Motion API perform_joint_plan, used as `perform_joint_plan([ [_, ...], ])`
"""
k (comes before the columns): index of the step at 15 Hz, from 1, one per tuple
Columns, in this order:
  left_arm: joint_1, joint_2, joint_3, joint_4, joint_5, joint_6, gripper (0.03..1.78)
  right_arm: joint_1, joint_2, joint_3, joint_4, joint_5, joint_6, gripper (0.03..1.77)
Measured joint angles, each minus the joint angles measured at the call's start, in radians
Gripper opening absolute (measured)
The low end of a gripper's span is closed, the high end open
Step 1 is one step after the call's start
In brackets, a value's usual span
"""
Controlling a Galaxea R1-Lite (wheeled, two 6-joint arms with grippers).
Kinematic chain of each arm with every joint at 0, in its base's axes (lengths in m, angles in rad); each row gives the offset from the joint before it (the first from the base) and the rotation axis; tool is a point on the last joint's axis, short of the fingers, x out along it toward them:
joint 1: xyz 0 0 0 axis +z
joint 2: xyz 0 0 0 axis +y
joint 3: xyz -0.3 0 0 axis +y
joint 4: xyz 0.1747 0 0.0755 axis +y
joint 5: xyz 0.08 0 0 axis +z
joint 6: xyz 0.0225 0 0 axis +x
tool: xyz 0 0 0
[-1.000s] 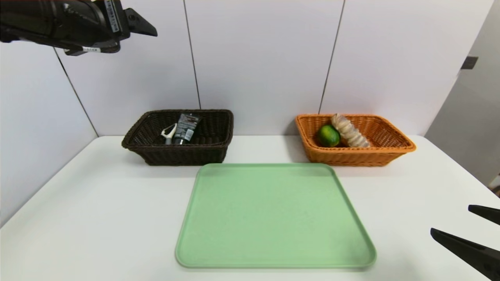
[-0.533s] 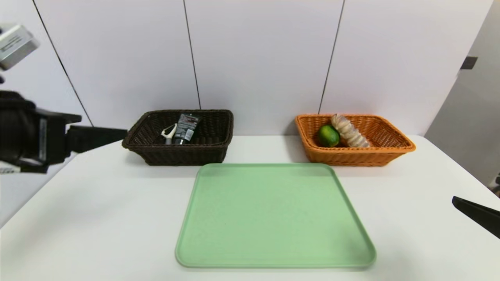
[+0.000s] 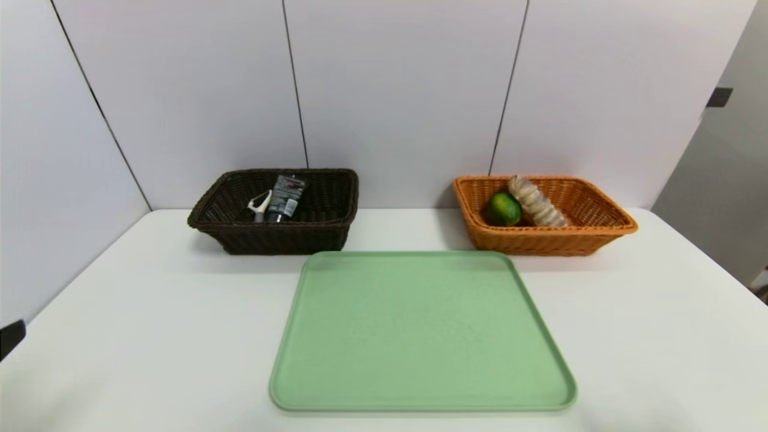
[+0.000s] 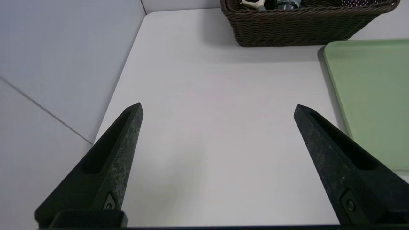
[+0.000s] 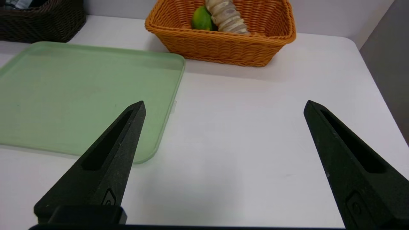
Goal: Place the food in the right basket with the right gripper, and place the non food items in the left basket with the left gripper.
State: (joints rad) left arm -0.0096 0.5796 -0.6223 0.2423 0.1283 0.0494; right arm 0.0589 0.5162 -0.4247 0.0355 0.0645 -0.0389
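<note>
The dark brown left basket (image 3: 282,239) stands at the back left and holds a white peeler (image 3: 260,205) and a black tube (image 3: 285,197). The orange right basket (image 3: 540,243) at the back right holds a green lime (image 3: 504,209) and a twisted bread loaf (image 3: 536,201). My left gripper (image 4: 218,105) hangs open and empty over bare table near the left edge, well short of the brown basket (image 4: 303,28). My right gripper (image 5: 225,102) is open and empty over the table to the right of the tray, with the orange basket (image 5: 223,44) ahead of it.
An empty green tray (image 3: 420,330) lies in the middle of the white table (image 3: 150,312), just in front of both baskets. White wall panels close the back and left sides. Only a black sliver of the left arm (image 3: 12,339) shows at the head view's left edge.
The left arm came down from high at the upper left and drew back to the left edge. The right gripper's fingers slid out of the head view at the lower right.
</note>
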Motion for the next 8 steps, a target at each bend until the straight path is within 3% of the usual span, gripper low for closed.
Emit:
perform_joint_plan([
  [3,0.013,-0.204,0.128,0.028,0.000,0.000,1.68,-0.013,-0.176,0.087,-0.001,0.000,0.002,1.71],
  [6,0.015,-0.386,0.236,0.036,-0.002,0.028,1.69,-0.039,-0.358,0.163,-0.006,0.044,-0.010,1.71],
  [8,0.013,-0.488,0.293,0.027,-0.003,0.048,1.69,-0.048,-0.446,0.220,-0.057,0.042,-0.031,1.71],
])
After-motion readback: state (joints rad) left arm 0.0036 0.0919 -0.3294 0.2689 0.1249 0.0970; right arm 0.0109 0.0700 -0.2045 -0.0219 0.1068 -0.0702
